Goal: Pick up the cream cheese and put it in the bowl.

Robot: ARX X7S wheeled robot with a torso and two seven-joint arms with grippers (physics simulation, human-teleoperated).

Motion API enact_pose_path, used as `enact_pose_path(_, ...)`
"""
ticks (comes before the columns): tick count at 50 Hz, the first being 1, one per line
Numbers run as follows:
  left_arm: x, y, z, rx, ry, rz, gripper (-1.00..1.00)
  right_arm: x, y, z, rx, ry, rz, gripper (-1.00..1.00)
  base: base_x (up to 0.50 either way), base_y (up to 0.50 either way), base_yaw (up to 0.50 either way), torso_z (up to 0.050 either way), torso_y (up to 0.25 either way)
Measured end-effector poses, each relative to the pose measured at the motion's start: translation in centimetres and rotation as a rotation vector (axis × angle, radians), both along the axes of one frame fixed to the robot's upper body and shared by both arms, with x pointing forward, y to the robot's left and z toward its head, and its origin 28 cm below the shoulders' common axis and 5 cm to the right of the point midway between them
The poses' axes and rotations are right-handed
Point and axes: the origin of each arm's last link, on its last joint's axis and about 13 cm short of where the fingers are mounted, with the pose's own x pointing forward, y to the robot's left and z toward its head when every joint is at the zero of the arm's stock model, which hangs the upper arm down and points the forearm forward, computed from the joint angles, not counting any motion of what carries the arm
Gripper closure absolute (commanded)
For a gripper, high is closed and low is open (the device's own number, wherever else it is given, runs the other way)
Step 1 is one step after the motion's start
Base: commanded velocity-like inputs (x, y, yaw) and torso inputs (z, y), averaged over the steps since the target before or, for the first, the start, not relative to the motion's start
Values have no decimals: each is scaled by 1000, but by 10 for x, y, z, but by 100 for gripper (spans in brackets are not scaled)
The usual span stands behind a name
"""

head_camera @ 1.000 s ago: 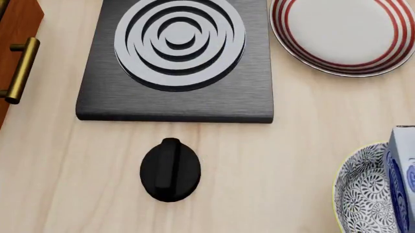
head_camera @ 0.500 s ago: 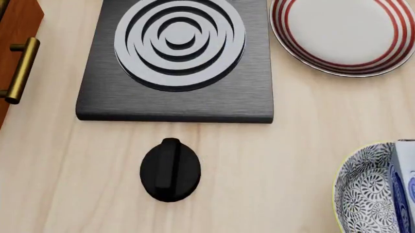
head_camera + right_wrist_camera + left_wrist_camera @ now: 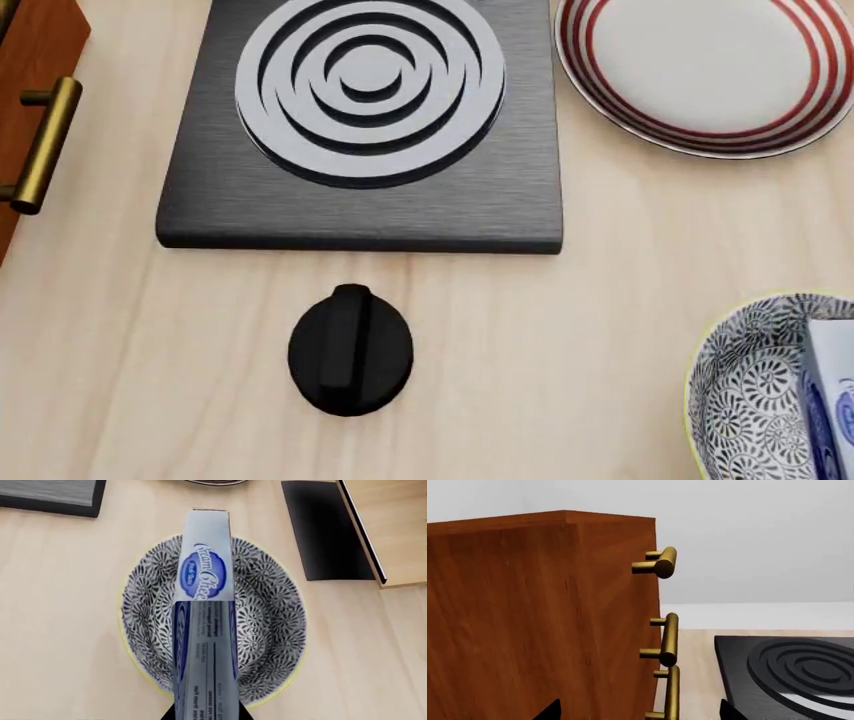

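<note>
The right gripper [image 3: 205,715] shows only as dark jaw tips at the edge of the right wrist view, closed on the near end of the cream cheese box [image 3: 204,630]. The box reaches away from the claw, directly above the patterned bowl [image 3: 267,630], which sits on the pale wood counter [image 3: 60,605]. Beyond the bowl lies a corner of the black stove plate [image 3: 47,495]. The left gripper [image 3: 637,712] shows two dark tips set apart, near a wooden cabinet [image 3: 527,620] with brass handles [image 3: 668,640].
</note>
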Motion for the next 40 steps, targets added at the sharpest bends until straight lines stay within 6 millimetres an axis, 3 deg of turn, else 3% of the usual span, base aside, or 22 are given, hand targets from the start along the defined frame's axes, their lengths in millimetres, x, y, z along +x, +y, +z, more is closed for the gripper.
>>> enact_pose_path(40, 1, -1, -3, 4, 7, 8, -100, 10, -4, -19, -16, 64, -23, 100, 0, 0, 0, 0, 1)
